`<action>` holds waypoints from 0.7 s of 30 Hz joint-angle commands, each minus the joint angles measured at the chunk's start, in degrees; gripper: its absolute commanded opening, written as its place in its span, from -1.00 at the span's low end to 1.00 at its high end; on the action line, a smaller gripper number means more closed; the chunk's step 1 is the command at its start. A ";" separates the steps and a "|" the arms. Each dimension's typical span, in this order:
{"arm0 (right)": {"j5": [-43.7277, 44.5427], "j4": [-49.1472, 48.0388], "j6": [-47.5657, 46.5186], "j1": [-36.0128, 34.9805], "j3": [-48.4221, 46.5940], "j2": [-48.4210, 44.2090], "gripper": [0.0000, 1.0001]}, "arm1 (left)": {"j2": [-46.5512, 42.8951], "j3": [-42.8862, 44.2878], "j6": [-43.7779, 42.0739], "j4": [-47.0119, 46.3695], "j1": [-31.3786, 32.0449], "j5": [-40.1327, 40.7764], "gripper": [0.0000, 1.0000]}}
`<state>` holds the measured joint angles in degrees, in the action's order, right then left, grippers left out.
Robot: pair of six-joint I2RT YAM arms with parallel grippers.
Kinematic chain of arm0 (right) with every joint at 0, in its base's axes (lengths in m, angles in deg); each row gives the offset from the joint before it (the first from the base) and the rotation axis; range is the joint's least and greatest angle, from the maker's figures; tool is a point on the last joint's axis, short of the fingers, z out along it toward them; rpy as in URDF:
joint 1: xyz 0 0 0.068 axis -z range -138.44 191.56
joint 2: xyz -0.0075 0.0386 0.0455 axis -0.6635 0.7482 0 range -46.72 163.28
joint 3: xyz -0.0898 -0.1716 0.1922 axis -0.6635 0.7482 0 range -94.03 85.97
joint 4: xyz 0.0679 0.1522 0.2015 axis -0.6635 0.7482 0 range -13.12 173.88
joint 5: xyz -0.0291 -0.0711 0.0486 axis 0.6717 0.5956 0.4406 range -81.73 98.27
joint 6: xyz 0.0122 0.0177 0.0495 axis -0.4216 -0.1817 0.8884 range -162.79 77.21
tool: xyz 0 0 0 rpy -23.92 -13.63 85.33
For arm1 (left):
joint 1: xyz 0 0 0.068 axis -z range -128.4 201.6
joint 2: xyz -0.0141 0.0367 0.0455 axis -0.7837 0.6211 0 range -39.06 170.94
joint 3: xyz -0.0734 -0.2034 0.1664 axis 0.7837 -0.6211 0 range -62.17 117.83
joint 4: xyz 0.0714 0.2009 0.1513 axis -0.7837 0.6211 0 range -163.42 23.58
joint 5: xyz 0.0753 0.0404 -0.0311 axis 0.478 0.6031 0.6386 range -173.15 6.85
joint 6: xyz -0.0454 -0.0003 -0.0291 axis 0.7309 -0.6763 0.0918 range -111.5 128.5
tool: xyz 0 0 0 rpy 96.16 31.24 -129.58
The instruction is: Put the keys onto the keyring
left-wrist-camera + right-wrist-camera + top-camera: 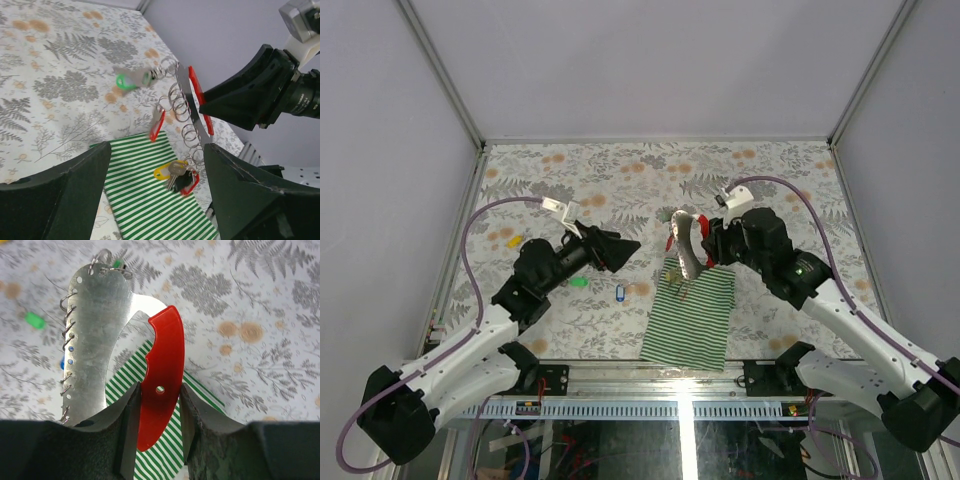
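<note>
My right gripper (708, 240) (160, 390) is shut on the red clip (162, 355) of the keyring (684, 246), a grey metal strip (97, 330) with wire rings along one edge, held above the table. Keys with green (132, 79), red (157, 125) and yellow (166, 171) tags hang from its rings; the lowest hang above the striped cloth. My left gripper (618, 248) (157, 147) is open and empty, just left of the keyring. Loose keys with yellow (510, 240), green (578, 282) and blue (618, 293) tags lie on the table.
A green-and-white striped cloth (692, 315) lies at the near edge under the keyring. The floral table top (620, 170) is walled by white panels at the back and sides. Purple cables loop over both arms.
</note>
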<state>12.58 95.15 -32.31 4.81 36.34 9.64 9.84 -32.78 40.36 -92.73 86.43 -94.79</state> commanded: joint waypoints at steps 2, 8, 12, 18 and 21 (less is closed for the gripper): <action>-3.33 -9.22 4.47 -0.25 -0.62 -2.74 -0.97 | -0.05 -3.71 6.11 -15.30 0.08 -2.22 0.51; -1.83 -11.47 9.64 -0.21 -1.49 -2.26 -0.97 | 1.13 -4.41 7.84 -21.71 6.13 8.03 0.54; -1.70 -11.86 10.50 -0.25 -2.15 -1.58 -0.97 | 5.43 -1.81 7.09 -21.18 9.91 12.05 0.56; -2.05 -12.48 11.29 -0.25 -2.64 -1.87 -0.97 | 11.83 0.51 8.80 -21.90 12.70 17.43 0.55; -2.29 -12.43 11.53 -0.24 -2.51 -2.02 -0.97 | 14.18 1.48 9.19 -24.19 13.45 17.35 0.54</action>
<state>10.57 88.02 -22.43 4.81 36.34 8.42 22.04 -33.99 48.66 -110.00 98.89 -81.52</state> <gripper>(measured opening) 0.389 0.777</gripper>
